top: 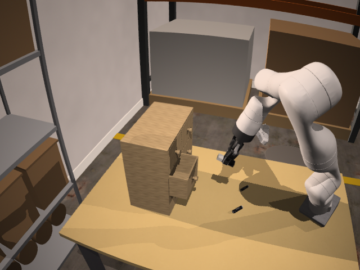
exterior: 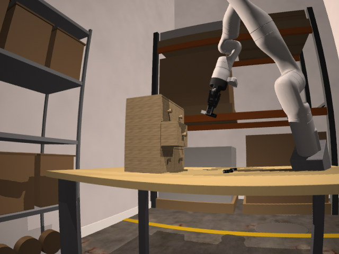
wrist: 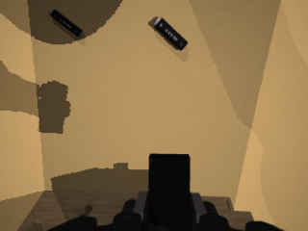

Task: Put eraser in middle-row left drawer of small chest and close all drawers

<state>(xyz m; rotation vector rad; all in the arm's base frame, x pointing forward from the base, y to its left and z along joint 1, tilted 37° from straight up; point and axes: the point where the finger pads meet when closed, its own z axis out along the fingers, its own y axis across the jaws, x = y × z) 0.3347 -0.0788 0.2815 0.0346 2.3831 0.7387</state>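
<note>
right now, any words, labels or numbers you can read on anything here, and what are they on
None can be read.
Two small black sticks on the table: faint pale marks along each, too small and blurred to read.
Eraser in the pincer: no print visible.
Chest, cardboard boxes: no labels show.

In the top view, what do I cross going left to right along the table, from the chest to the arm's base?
Chest → open drawer → jaws' eraser → far black stick → base plate. The near black stick overlaps the far one's span, so it is left out.
</note>
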